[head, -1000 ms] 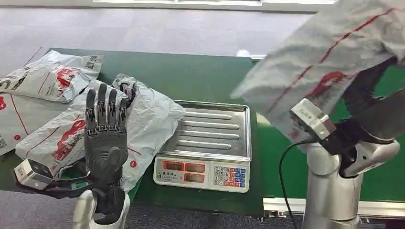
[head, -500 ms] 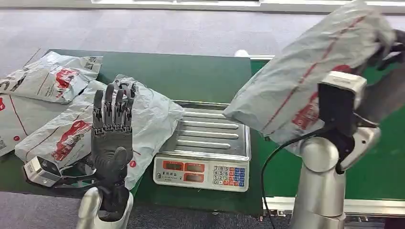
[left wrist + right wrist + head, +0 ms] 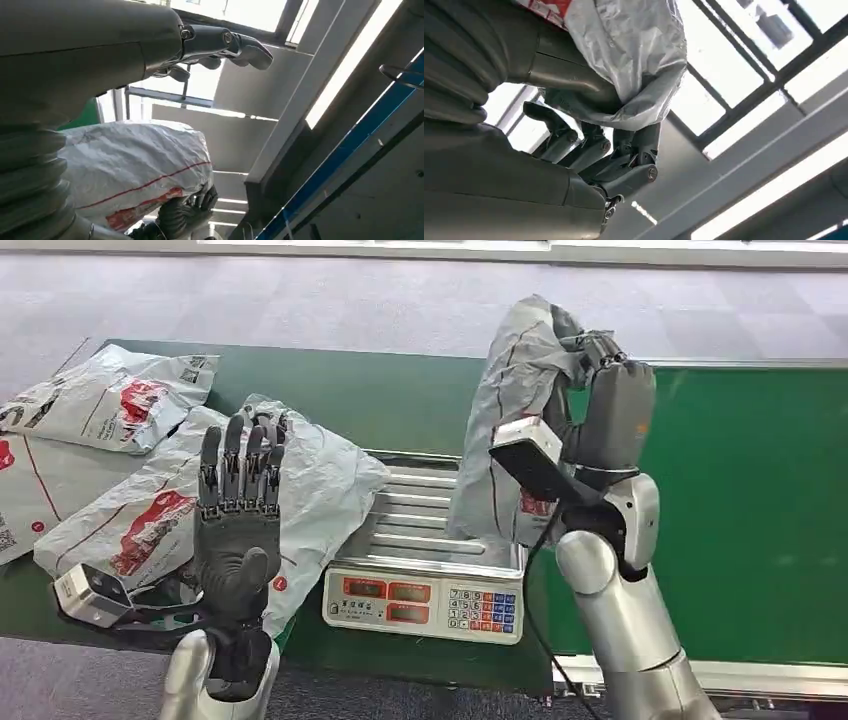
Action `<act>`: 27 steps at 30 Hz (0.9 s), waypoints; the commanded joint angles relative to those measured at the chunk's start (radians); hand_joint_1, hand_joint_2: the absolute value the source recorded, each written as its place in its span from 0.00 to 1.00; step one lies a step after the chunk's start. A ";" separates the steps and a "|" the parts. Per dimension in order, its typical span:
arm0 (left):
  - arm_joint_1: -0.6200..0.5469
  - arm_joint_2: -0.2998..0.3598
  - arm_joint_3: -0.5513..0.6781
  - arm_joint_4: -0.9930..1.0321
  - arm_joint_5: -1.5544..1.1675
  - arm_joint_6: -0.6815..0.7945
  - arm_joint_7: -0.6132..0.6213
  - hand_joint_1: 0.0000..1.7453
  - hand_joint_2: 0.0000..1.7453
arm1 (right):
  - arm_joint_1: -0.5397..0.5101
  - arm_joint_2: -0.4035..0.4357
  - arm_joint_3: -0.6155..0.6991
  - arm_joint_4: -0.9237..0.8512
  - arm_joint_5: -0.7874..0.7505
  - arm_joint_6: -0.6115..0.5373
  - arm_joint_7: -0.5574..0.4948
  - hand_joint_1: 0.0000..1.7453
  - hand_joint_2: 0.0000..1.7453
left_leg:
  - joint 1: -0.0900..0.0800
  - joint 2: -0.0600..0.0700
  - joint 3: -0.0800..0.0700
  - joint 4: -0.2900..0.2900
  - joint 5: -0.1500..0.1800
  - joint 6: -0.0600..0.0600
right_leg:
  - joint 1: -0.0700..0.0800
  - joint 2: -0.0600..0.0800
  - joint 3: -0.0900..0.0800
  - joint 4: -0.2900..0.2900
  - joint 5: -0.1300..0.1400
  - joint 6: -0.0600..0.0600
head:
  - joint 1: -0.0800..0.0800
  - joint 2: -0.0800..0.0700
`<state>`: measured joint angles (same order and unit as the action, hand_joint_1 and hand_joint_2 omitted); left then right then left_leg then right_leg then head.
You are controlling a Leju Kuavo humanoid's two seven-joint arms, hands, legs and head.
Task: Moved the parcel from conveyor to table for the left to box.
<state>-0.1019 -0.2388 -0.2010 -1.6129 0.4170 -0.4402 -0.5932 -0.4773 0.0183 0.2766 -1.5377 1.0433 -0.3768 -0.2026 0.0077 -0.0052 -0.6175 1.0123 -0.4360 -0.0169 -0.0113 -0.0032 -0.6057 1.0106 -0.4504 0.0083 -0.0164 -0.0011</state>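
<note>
Crinkled grey plastic parcel [image 3: 515,390]; ribbed shiny metal scale tray [image 3: 420,520].

Right hand [image 3: 612,415] raised, gripping — left hand [image 3: 238,530] upright, fingers apart.

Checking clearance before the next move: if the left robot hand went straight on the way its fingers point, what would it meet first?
The left robot hand is raised, fingers pointing up, with nothing in it. That way looks free; the grey parcel lies behind it on the table, though depth is unclear.
</note>
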 commanded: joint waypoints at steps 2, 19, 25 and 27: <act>0.027 0.026 0.023 0.005 -0.015 -0.011 0.001 0.00 1.00 | -0.120 0.001 0.140 0.246 -0.032 0.033 -0.013 1.00 1.00 | 0.000 0.005 0.004 -0.002 -0.001 0.000 | 0.000 0.005 0.002 -0.001 0.001 -0.001 | 0.000 0.000; 0.020 0.021 0.036 -0.012 -0.036 -0.001 0.003 0.00 1.00 | -0.132 -0.018 0.121 0.187 -0.093 0.036 -0.011 0.00 0.00 | -0.001 0.003 0.003 -0.001 0.000 0.000 | 0.000 0.003 0.002 -0.001 0.000 -0.001 | 0.000 0.000; 0.010 0.022 0.036 -0.012 -0.040 0.002 0.010 0.00 1.00 | -0.098 -0.026 0.097 0.106 -0.088 0.026 -0.006 0.00 0.00 | -0.001 0.000 0.003 -0.001 0.000 0.000 | 0.000 0.000 0.002 0.000 0.000 0.000 | 0.000 0.000; 0.002 0.022 0.033 -0.006 -0.042 0.001 0.012 0.00 1.00 | -0.081 -0.023 0.080 0.068 -0.088 0.025 -0.005 0.00 0.00 | 0.000 0.000 0.004 -0.001 0.000 0.000 | 0.000 -0.001 0.003 -0.001 -0.001 -0.001 | 0.000 0.000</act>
<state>-0.0559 -0.2380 -0.1987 -1.6545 0.3826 -0.4406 -0.5890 -0.5472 0.0149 0.3872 -1.3863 0.9552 -0.3452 -0.2090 0.0077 -0.0052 -0.6168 1.0124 -0.4357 -0.0171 -0.0111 -0.0032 -0.6059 1.0106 -0.4502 0.0081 -0.0164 -0.0011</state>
